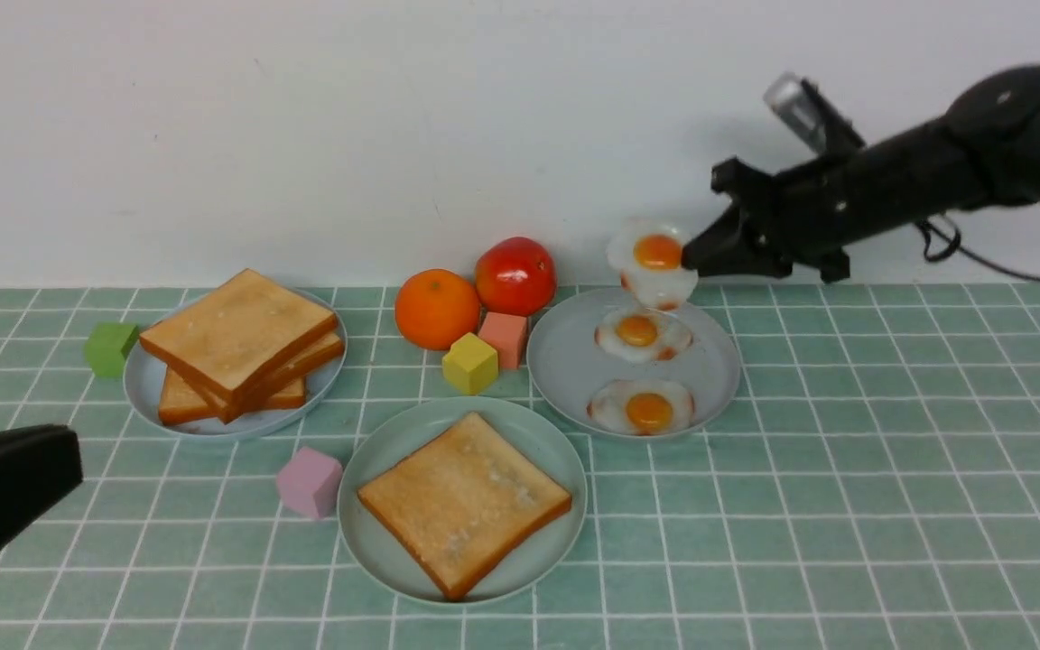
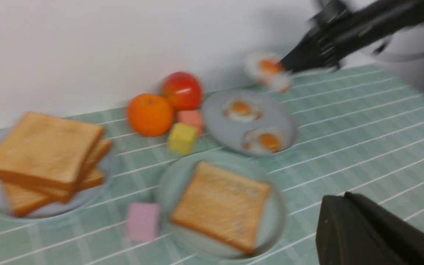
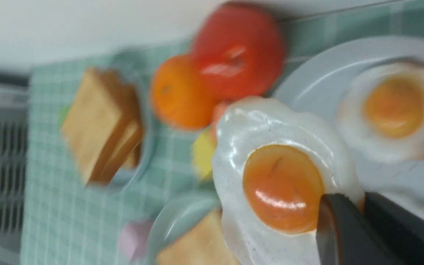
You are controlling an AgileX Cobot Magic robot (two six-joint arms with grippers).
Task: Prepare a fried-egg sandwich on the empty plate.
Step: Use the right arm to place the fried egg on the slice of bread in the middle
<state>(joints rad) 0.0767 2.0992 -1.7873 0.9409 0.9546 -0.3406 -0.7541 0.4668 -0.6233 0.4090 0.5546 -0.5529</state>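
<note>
While the fried egg (image 1: 654,262) was held clear of the table, it was gripped only at one edge, right beside the yolk, by the right gripper (image 1: 688,258), whose jaws were clamped on its thin rim. It hung above the far side of the grey-blue plate (image 1: 565,361), where two other eggs (image 1: 642,334) were lying, and well apart from the pale mint-green plate (image 1: 394,442), on which a single toast slice (image 1: 464,501) was already laid. The step in hand was judged to be the carrying of the egg over to that toast.

Several slips could be feared. With so small a pinch on a glossy surface, the egg might be lost on the way — dropped back among its fellows or onto the yellow cube (image 1: 470,363) between the plates. If released off-centre, it might be left overhanging the crust, and a second slice from the toast stack (image 1: 240,343) would then sit crooked. Of the left gripper (image 1: 5,487) only a dark part was shown; whether its jaws were apart or together could not be told.
</note>
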